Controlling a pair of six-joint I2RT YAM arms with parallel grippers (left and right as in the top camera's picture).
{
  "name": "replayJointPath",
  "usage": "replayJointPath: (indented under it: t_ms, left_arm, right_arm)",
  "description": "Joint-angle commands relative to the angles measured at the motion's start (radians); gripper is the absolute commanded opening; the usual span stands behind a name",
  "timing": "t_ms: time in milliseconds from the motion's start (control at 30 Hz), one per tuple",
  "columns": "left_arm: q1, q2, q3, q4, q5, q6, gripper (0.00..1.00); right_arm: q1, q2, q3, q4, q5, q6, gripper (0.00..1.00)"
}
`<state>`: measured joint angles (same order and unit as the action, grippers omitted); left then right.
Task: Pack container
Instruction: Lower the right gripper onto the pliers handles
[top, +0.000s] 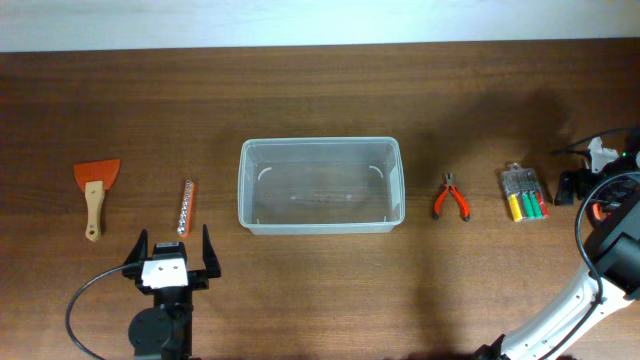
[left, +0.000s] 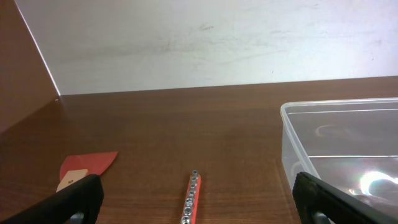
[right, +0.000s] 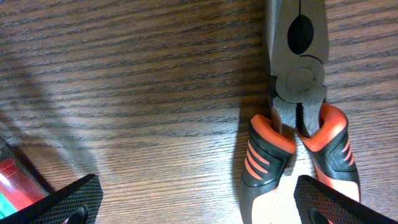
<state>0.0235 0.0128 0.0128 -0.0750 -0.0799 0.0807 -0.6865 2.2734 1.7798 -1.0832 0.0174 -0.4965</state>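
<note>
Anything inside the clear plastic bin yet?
The clear rectangular plastic container looks empty from overhead: only the brown wooden table shows through its floor. Nothing covers it. The left wrist view shows just one corner, with glare.

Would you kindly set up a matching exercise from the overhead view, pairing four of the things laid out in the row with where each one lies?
Things:
1. scraper
2. container
3. pliers
4. pack of screwdrivers

Places:
A. just to the right of the clear bin
B. at the far left end of the row
C. in the middle of the row
D. second from the right end of the row

Pairs: 1-B, 2-C, 3-A, 4-D
</note>
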Motion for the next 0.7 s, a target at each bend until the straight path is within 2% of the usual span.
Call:
replayJointPath:
  t_ms: [0,667]
  left_arm:
    - [-0.003,-0.007,-0.003,-0.001,-0.004,-0.013,0.99]
    - [-0.003,-0.007,-0.003,-0.001,-0.004,-0.013,0.99]
  right_arm:
    - [-0.003,0.007,-0.003,0.003,-0.014,0.035,0.99]
    - [-0.015,0.008,-0.003,0.005,-0.025,0.042,0.99]
